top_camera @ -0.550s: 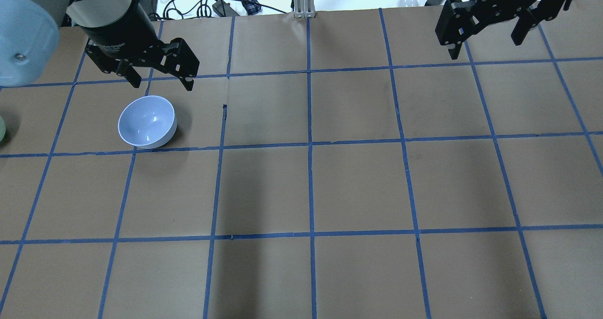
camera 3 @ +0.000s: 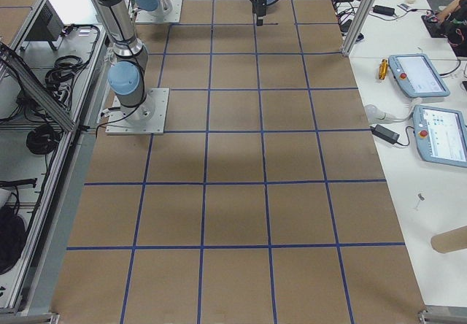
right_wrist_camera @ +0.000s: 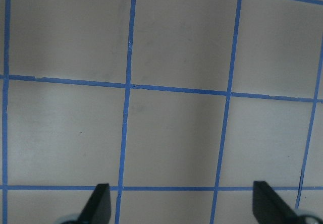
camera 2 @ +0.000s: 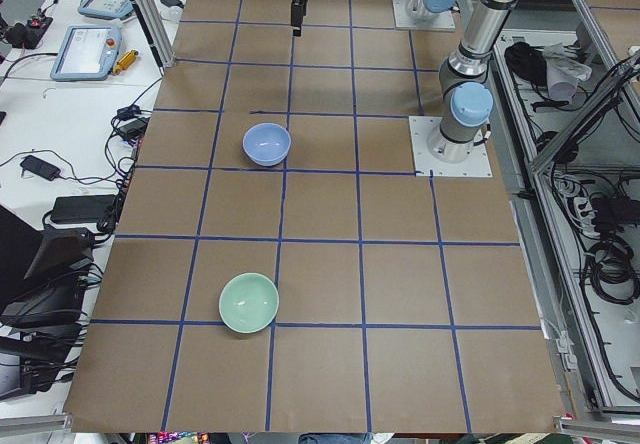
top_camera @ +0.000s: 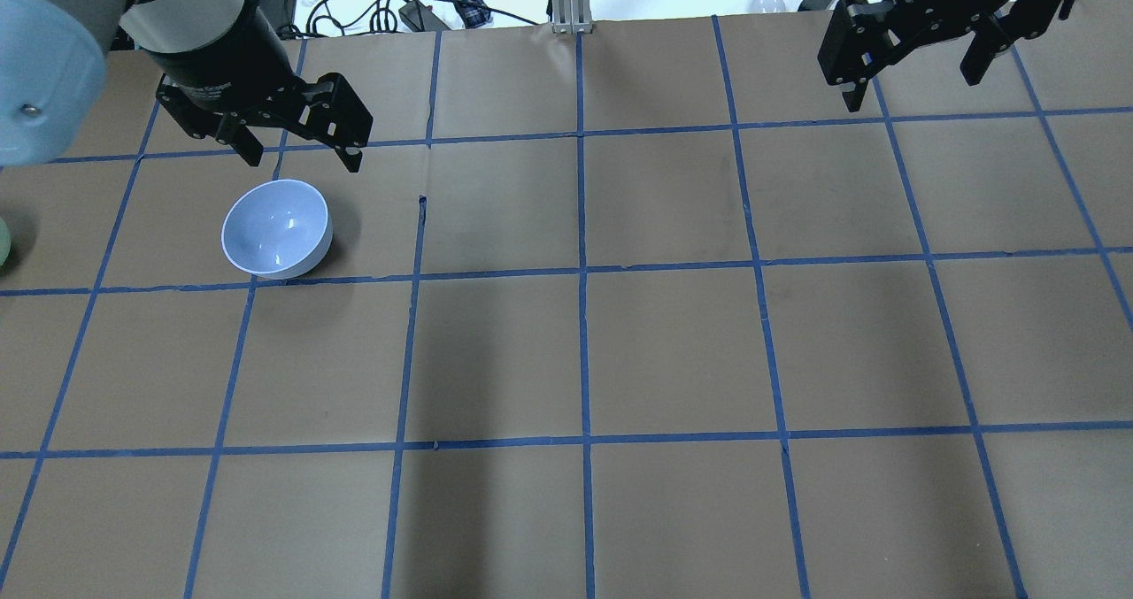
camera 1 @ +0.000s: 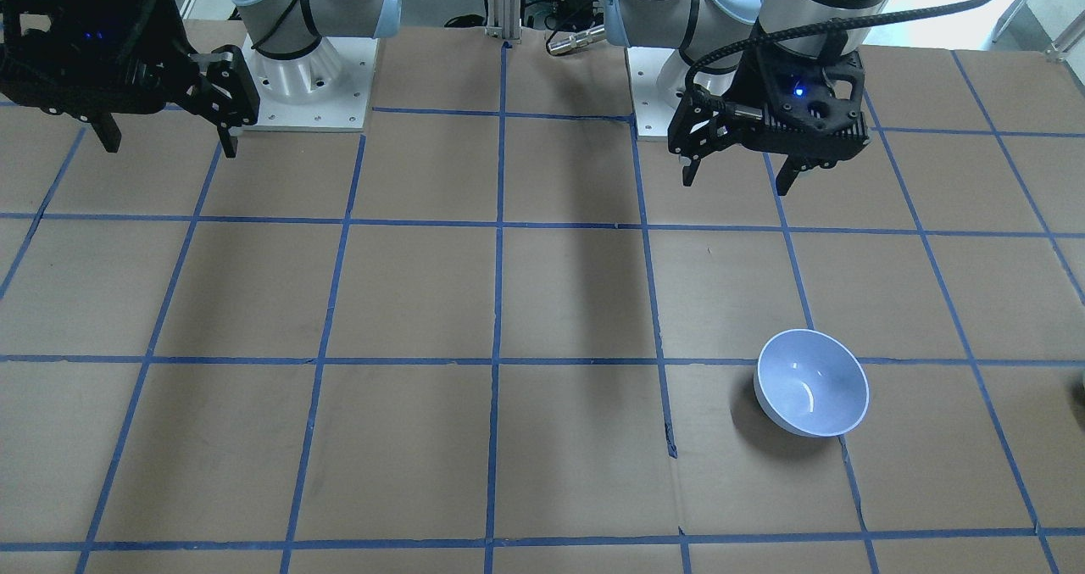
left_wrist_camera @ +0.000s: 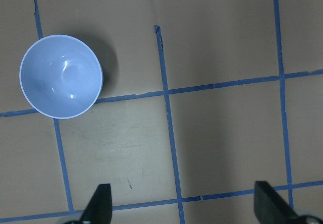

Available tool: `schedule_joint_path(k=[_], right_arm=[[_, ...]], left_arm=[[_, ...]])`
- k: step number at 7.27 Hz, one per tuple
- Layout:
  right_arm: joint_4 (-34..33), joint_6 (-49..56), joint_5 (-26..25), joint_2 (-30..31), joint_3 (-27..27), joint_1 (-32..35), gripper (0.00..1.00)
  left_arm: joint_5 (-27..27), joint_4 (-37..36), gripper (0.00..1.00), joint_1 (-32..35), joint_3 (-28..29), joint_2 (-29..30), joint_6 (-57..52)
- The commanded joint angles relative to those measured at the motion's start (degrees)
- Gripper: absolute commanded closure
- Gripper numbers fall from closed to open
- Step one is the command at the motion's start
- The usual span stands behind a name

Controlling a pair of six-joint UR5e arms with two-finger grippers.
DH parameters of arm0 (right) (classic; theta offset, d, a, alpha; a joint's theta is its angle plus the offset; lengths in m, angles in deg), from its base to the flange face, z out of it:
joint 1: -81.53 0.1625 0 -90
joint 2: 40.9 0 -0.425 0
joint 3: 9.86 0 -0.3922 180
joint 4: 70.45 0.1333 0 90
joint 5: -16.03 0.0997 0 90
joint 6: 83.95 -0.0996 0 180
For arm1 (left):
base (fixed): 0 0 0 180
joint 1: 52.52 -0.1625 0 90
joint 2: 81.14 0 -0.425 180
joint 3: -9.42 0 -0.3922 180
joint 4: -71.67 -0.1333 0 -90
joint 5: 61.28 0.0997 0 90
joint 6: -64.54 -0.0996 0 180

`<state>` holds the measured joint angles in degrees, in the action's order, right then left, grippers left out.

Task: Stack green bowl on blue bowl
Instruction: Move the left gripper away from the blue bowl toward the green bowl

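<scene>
The blue bowl (top_camera: 276, 229) stands mouth up on the table (top_camera: 673, 351), which is covered in brown paper and gridded with blue tape (top_camera: 581, 227). The bowl sits just beside a crossing of 2 tape lines. The green bowl (camera 2: 248, 303), also mouth up, is well apart from the blue bowl, toward the table's end on the robot's left. In the overhead view only a sliver of it shows at the edge.

The left gripper (top_camera: 303, 158) hangs in the air near the blue bowl but not over it. Its 2 fingers are spread wide with nothing between them. In its wrist view the blue bowl lies off to the upper left, clear of both fingertips.

The right gripper (top_camera: 912, 90) hovers far from the blue bowl, over the other side of the table. Its fingers are likewise parted and hold nothing, and its wrist view shows only paper and tape.
</scene>
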<state>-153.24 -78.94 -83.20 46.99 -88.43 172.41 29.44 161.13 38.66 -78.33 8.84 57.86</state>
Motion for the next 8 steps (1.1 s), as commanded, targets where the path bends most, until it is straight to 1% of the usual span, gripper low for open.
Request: schedule_joint_path(k=[1, 2, 3, 5, 7, 8], right_arm=[[0.00, 0.00, 0.00, 0.00, 0.00, 0.00, 0.00], [0.00, 0.00, 0.00, 0.00, 0.00, 0.00, 0.00], [0.00, 0.00, 0.00, 0.00, 0.00, 0.00, 0.00], [0.00, 0.00, 0.00, 0.00, 0.00, 0.00, 0.00], [0.00, 0.00, 0.00, 0.00, 0.00, 0.00, 0.00], [0.00, 0.00, 0.00, 0.00, 0.00, 0.00, 0.00]], left_arm=[[0.68, 0.01, 0.00, -1.09, -0.40, -0.32, -7.51], [0.69, 0.19, 0.00, -2.84, -0.57, -0.24, -11.82], [0.60, 0.02, 0.00, -6.68, -0.49, -0.24, -17.69], [0.60, 0.10, 0.00, -16.95, -0.83, 0.11, -36.55], [-0.01, 0.19, 0.00, -29.25, -1.80, 1.77, -52.99], [-0.45, -0.16, 0.00, -33.92, -2.67, 2.57, -59.70]])
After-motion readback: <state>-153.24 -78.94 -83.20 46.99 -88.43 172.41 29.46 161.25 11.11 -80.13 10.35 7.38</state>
